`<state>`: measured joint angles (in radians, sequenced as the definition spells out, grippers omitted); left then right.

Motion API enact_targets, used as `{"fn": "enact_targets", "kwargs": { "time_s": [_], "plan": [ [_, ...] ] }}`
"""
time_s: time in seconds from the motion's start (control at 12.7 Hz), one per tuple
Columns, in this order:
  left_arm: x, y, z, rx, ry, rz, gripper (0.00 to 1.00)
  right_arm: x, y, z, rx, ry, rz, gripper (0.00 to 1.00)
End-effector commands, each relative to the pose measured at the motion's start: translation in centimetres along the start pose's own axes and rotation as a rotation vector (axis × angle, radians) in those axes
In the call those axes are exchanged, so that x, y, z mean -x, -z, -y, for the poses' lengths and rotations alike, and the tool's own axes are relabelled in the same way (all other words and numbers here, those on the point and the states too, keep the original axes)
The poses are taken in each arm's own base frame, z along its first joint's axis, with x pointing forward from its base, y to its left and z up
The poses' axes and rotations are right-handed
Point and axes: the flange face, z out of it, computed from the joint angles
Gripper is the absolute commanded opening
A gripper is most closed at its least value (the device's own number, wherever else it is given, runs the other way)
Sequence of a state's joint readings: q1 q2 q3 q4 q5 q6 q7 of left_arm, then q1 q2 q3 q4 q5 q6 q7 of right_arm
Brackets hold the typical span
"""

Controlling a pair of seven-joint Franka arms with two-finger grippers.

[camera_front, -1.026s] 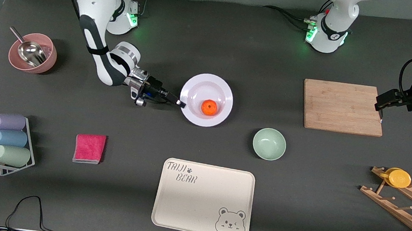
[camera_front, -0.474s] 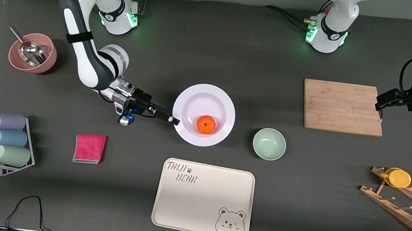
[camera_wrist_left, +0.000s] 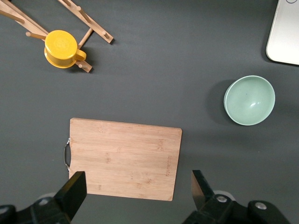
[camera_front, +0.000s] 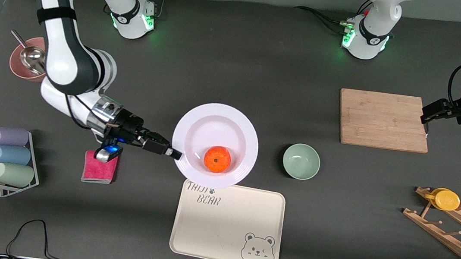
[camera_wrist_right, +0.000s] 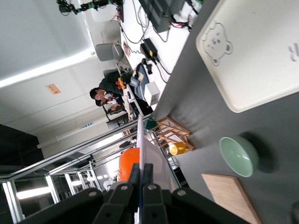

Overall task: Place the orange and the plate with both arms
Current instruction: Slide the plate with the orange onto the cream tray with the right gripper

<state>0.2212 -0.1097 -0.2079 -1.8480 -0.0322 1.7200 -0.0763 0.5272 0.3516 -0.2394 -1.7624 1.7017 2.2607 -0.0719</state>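
Right gripper: clamped shut on the rim of the plate, at the edge toward the right arm's end of the table. Carries the plate in the air, over the tray's edge farthest from the front camera and the bare table just past it. Covers the top of the tray's lettering with the plate's lower rim in the front view. Shows in the right wrist view as two fingers pinched on the plate, seen edge-on.

Orange: sits in the plate's well, off centre, toward the rim over the tray, stem dimple up. Peeks out past the plate's edge in the right wrist view.

Left gripper: wide open, holding nothing, waiting in the air over the end of the board toward the left arm's end of the table. Frames the board between its spread fingers in the left wrist view.

Bowl: on the table beside the plate, toward the left arm's end, nearer the front camera than the board. Empty, upright.

Red cloth: flat on the table below the right arm's wrist.

Pink bowl with a metal scoop: at the right arm's end, partly hidden by that arm.

Yellow cup: on the wooden rack at the left arm's end.
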Motion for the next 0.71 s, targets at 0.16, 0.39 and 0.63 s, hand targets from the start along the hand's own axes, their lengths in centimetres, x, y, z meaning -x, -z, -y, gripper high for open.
{"fn": "enact_targets", "kwargs": {
  "time_s": [0.16,0.39,0.63],
  "plan": [
    [0.5,0.7,-0.5,-0.002,0.006,-0.016,1.0,-4.6,-6.0,2.5,-0.001,-0.003,-0.011,0.0],
    [0.1,-0.1,-0.6,-0.011,0.001,-0.01,1.0,-9.0,-9.2,0.1,0.017,0.043,-0.076,0.0],
    [0.3,-0.2,-0.2,-0.012,0.005,0.004,1.0,-12.8,-11.5,-3.3,0.041,0.139,-0.139,0.0]
  ]
}}
